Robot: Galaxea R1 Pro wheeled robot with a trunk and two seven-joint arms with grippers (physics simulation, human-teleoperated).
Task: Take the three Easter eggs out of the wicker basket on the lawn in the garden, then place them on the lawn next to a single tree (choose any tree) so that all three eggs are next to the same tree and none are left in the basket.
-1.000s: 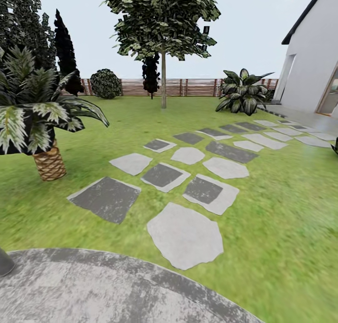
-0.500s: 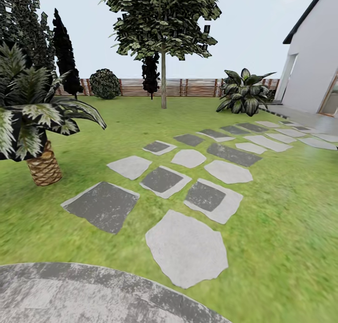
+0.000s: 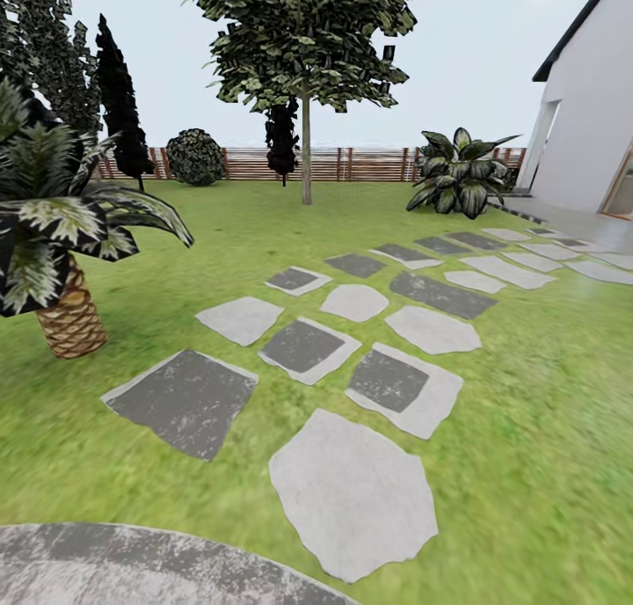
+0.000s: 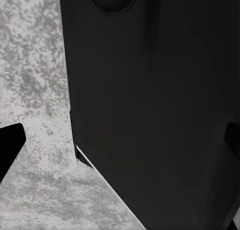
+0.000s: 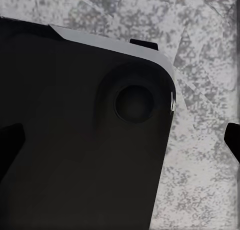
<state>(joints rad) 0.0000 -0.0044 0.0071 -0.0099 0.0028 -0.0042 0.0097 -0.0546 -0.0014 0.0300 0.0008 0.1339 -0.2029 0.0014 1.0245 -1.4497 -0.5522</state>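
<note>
The Easter eggs and the wicker basket are out of view. The lawn (image 3: 536, 394) spreads wide ahead of me in the head view. A tree (image 3: 306, 161) with a pale straight trunk and dark foliage flecked pale green stands far off, near the fence. My left gripper (image 4: 120, 145) is open, its dark fingertips (image 4: 10, 152) at the picture's two sides, over my black body and grey paving. My right gripper (image 5: 120, 140) is also open, with nothing between its fingertips (image 5: 233, 139).
Grey stepping stones (image 3: 352, 491) run from near me toward the white house (image 3: 589, 121) at the right. A palm (image 3: 66, 319) stands close on the left. A round paved patch (image 3: 132, 565) lies at my feet. A leafy plant (image 3: 459, 178), a bush (image 3: 195, 156) and the slat fence (image 3: 369, 164) line the back.
The whole head picture has shifted: the camera has moved forward, so the paved patch, stones and palm sit lower and larger. Nothing in the garden itself has moved.
</note>
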